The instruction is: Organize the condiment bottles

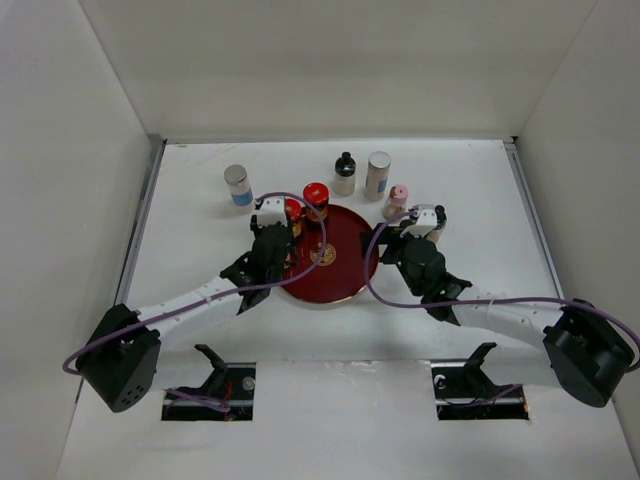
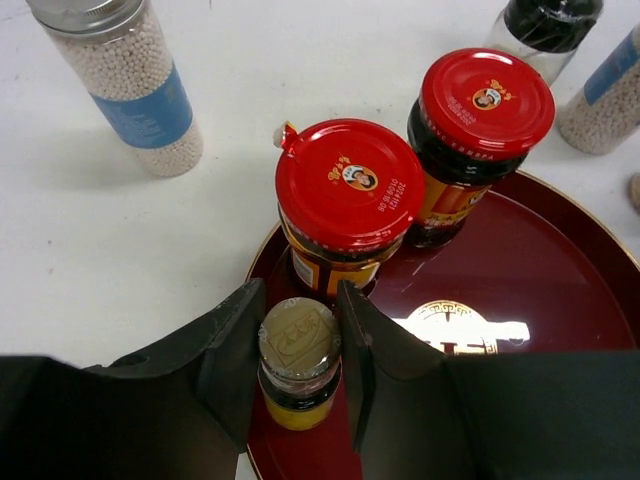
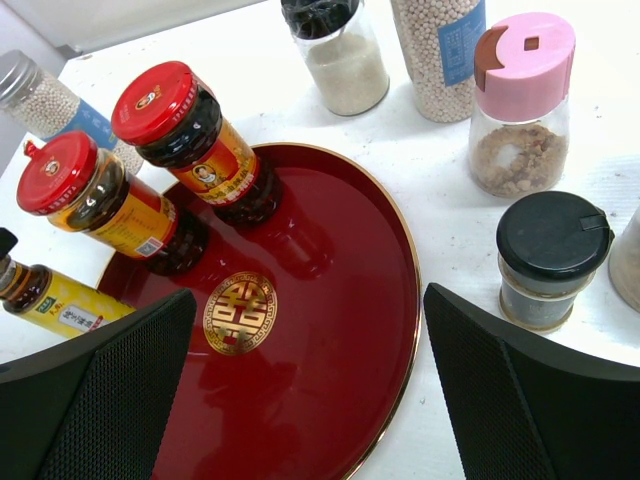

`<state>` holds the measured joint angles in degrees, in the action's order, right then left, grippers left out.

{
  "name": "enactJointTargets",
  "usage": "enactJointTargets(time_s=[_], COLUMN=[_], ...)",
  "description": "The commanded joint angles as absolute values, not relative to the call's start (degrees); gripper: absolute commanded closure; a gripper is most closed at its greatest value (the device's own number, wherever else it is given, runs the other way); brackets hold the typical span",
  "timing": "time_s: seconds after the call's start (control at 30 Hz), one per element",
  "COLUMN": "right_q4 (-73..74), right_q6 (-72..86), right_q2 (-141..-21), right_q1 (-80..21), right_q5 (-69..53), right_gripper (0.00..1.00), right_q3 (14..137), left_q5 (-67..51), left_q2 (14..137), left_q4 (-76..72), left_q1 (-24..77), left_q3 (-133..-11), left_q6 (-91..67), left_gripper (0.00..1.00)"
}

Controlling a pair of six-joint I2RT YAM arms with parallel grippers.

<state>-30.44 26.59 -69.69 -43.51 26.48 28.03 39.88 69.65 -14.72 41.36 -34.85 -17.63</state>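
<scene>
Left tool [image 2: 297,365] is opening around the slim yellow-labelled bottle [image 2: 298,335], one finger on each side just below its pale gold embossed cap. There's dark liquid at the neck and a yellow label underneath. The bottle is upright at the 10 o'clock rim of the dark red tray [image 1: 340,275]. Whether its base touches the tray, I cannot tell.

Just beside it on the tray is the nearer red-lidded jar [image 2: 350,185], at about 11 o'clock, with dark contents, an orange-yellow label and a small logo on the lid. Side by side with it, closer to 12, is the farther red-lidded jar [image 2: 487,100], same look.

Off the tray, on the white bench [image 1: 480,190], there's a row. The silver-lidded bead jar [image 1: 237,183], blue label, is out at 10 o'clock. The black-capped bottle [image 1: 345,172] of white powder is at 12. The tall bead jar [image 1: 378,172] is at 1. The pink-capped jar [image 3: 520,100] of brown crumbs is at 2.

Right tool [image 3: 310,330] has its jaws spread wide and carries nothing, by the tray's 2 o'clock side. The squat black-capped jar [image 3: 553,255] stands just beside one of its fingers.
</scene>
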Motion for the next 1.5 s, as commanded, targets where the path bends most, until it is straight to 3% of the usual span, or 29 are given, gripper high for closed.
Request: enactJointTargets(time_s=[0.0,0.23,0.37,0.6,1.07,1.47], right_q4=[-32.61,-32.78,-32.34,-32.34,-32.34,-32.34], right_q6=[26.63,26.89,26.72,26.72,27.33,27.42], right_q2=[-69.26,-69.08,-69.61,-69.17,-68.2,-69.17], right_q1=[-43.46,-43.46,-43.46,-43.46,-43.46,-43.46], right_q5=[26.45,26.28,25.84,26.1,25.49,25.14], right_gripper=[0.01,0.01,0.01,0.01,0.01,0.01], right_q3=[28.74,28.57,29.0,28.92,28.48,28.83], left_q5=[39.29,39.73,39.9,38.85,33.14,26.46], left_q2=[68.29,64.69,62.06,60.37,85.32,96.32], left_q4=[-19.25,-19.6,-19.86,-21.97,-14.07,-10.9], left_q1=[41.18,41.18,40.83,35.12,19.91,13.05], left_q3=[-33.31,-32.87,-34.19,-38.57,-61.33,-69.16], left_q6=[-18.89,-18.37,-16.62,-17.14,-17.31,-18.99], left_gripper=[0.66,0.26,0.17,0.17,0.18,0.2])
